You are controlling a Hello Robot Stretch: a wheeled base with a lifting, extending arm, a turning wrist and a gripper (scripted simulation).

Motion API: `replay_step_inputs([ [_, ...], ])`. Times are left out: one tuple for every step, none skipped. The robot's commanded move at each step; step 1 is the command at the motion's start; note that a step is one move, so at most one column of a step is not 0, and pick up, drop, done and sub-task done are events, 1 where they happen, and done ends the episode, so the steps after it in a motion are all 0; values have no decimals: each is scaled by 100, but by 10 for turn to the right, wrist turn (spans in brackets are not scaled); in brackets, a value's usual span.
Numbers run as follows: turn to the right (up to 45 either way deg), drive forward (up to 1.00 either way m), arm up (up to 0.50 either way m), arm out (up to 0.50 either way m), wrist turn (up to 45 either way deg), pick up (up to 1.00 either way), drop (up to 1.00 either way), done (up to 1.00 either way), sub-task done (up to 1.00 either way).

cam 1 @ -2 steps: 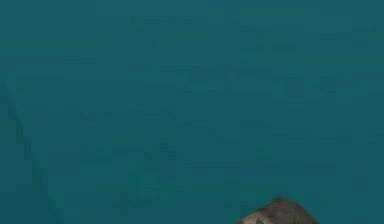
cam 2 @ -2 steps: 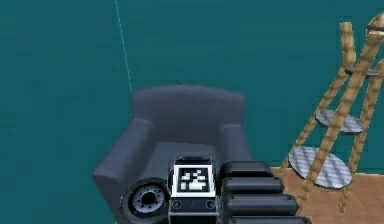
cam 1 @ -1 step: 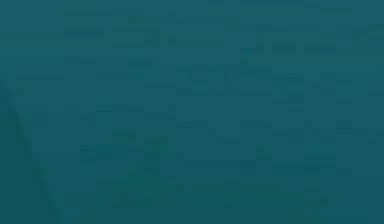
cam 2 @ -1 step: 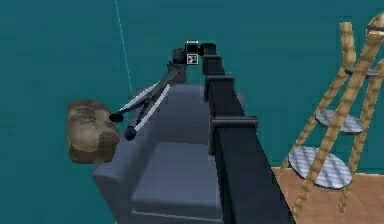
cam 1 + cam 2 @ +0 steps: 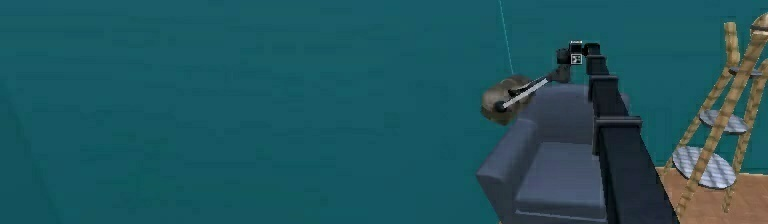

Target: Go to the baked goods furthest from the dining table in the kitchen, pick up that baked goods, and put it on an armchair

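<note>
A blue-grey armchair (image 5: 549,165) stands against the teal wall in the arm side view. My arm (image 5: 619,140) rises from the bottom edge over the chair's right side. The gripper (image 5: 509,98) reaches left past the top of the chair's back. A brown rounded lump, the baked goods (image 5: 492,104), hangs at the fingers' far end, clear of the chair, with the wall behind it, so the gripper holds it. It sits above the chair's left armrest (image 5: 499,165).
A wooden ladder-like stand (image 5: 719,120) with round mottled shelves rises at the arm side view's right, on wooden floor (image 5: 684,195). A teal wall (image 5: 190,110) stands close ahead across the forward view and behind the armchair.
</note>
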Motion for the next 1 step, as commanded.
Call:
replay_step_inputs([
  [0,0,0,0,450,0,0,0,0],
])
